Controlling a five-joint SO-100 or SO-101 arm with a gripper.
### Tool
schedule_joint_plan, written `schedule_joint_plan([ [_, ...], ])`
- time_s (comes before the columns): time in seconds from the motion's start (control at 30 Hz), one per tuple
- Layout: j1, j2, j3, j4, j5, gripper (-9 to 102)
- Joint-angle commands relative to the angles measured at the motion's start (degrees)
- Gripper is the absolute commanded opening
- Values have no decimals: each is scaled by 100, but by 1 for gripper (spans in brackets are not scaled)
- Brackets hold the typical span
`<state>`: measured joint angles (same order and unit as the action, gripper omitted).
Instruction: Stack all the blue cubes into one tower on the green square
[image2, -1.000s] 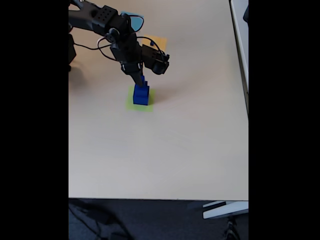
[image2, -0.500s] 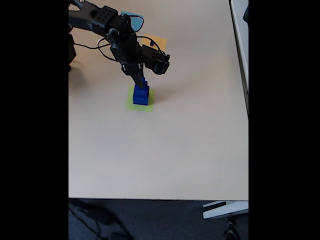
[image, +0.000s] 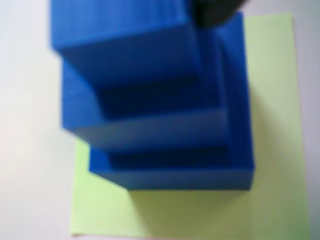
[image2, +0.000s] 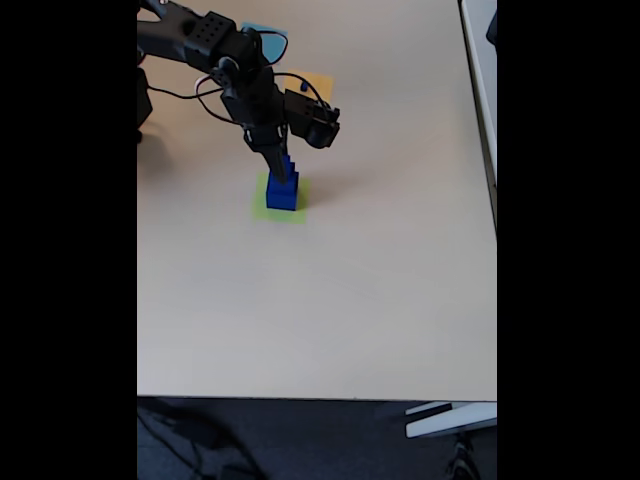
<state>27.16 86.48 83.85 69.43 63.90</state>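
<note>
Tower: three solid dark blue cubes (image: 150, 95), large, medium and small, stand as one stepped column (image2: 282, 187) with its long axis upright, the largest at the bottom and the smallest on top.
Place: the column rests on the flat lime-green paper square (image2: 264, 209), left of the middle of the pale beige table (image2: 380, 280) and towards its far side in the fixed view.
Alignment: in the wrist view the three cubes crowd the square's (image: 270, 90) far-left part, bare green showing to the right and on the near side; the steps face the near side.
Gripper: the black two-finger gripper (image2: 279, 166) reaches down at the column's top from the far-left; whether it grips the small cube or has let go cannot be told. A dark finger (image: 215, 11) shows at the top edge of the wrist view.
Other squares: one orange paper square (image2: 318, 84) and one light-blue paper square (image2: 272, 34) lie farther back, partly behind the black arm (image2: 200, 40).
</note>
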Motion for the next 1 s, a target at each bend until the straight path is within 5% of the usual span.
schedule_joint_plan([
  [0.0, -158, 290, -158, -132, -123, 26],
  [0.47, -1617, 1222, -896, -694, -79, 36],
  [0.8, -3832, 105, -993, 360, 4843, 37],
  [0.97, -4228, -949, -1608, 352, 5836, 38],
])
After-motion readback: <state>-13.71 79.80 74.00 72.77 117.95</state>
